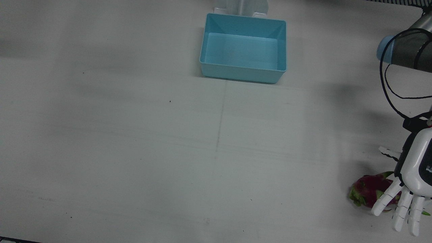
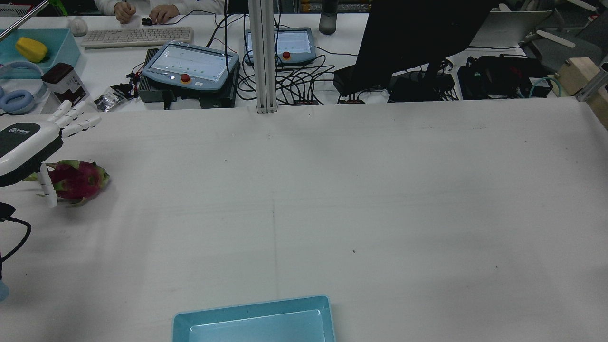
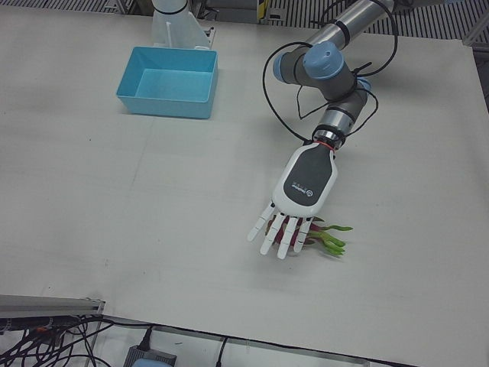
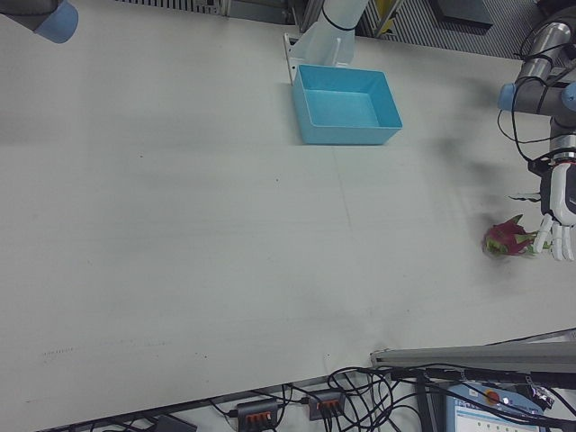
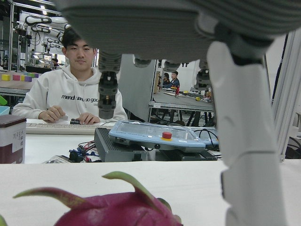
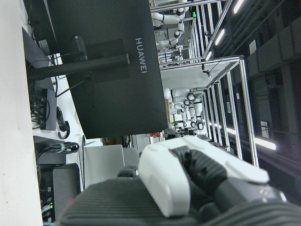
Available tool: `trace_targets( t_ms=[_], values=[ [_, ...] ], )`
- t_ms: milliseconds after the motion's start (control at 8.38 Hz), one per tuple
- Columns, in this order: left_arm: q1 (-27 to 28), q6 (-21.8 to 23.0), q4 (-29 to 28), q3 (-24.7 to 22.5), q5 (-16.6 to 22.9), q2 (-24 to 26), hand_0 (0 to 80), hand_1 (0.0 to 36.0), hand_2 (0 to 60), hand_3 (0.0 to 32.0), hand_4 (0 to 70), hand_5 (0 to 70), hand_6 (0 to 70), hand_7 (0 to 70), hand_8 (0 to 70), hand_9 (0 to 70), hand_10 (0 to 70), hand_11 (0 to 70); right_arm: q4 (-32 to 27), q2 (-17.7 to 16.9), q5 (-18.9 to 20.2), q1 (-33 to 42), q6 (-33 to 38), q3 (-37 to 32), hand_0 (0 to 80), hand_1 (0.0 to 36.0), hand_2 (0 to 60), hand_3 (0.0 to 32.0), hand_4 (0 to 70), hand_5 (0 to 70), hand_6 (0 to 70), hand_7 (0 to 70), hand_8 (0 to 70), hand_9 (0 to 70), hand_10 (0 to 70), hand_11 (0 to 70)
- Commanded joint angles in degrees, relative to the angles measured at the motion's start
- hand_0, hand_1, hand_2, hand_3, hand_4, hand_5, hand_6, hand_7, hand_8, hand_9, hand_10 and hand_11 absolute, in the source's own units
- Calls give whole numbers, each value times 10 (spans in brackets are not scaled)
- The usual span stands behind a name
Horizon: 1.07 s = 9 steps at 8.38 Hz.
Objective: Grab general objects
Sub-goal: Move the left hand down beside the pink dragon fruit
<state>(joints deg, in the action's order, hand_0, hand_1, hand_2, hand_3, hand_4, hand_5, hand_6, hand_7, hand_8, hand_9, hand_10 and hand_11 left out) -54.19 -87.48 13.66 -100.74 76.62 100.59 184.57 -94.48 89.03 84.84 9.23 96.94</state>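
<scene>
Fruit: dragon fruit [image 1: 368, 189] lies on the white table [image 1: 135, 141], lower right corner of the front view, far left and a little above the middle in the rear view [image 2: 76, 179]; magenta skin with green leafy tips

Left hand: I have my left hand [image 1: 410, 184] spread palm-down over the fruit, fingers [image 3: 279, 233] apart and extended, holding nothing; from the rear one finger [image 2: 46, 185] hangs down beside the fruit, and I cannot tell whether it touches it

Left hand camera: the fruit's top [image 5: 117, 209] fills the bottom edge of my palm view, with one white finger [image 5: 251, 150] large on the right of the frame, so the fruit sits just under the hand

Left-front view: the hand [image 3: 298, 202] covers most of the fruit; only green tips [image 3: 330, 241] show at its right edge

Right hand: I only see part of my right hand [image 6: 197, 183] at the bottom of its own camera view, and I cannot tell whether it is spread or clenched; behind it stands a black monitor [image 6: 108, 66]

Bin: blue bin [image 1: 243, 47] sits at the top centre of the front view, well apart from the fruit, nothing inside it
</scene>
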Motion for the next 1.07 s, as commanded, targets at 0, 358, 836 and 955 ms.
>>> trace_targets(
  t_ms=[0, 358, 836, 955],
  values=[
    [22, 3, -13, 43, -3, 3, 551, 352, 600, 124, 42, 0, 0, 30, 0, 0, 27, 70, 0, 0, 0, 0, 0, 0, 0, 0, 0, 0, 0, 0, 0, 0, 0, 0, 0, 0],
    [25, -4, 45, 38, -46, 15, 580, 247, 98, 92, 60, 0, 0, 56, 0, 0, 25, 62, 1, 0, 0, 1, 0, 0, 0, 0, 0, 0, 0, 0, 0, 0, 0, 0, 0, 0],
    [82, 0, 108, 49, -129, 43, 560, 195, 0, 0, 0, 700, 0, 46, 0, 0, 0, 0, 0, 0, 0, 1, 0, 0, 0, 0, 0, 0, 0, 0, 0, 0, 0, 0, 0, 0],
    [82, 1, 107, 62, -144, 43, 557, 190, 0, 0, 0, 700, 0, 42, 0, 0, 0, 0, 1, 0, 0, 1, 0, 0, 0, 0, 0, 0, 0, 0, 0, 0, 0, 0, 0, 0]
  ],
)
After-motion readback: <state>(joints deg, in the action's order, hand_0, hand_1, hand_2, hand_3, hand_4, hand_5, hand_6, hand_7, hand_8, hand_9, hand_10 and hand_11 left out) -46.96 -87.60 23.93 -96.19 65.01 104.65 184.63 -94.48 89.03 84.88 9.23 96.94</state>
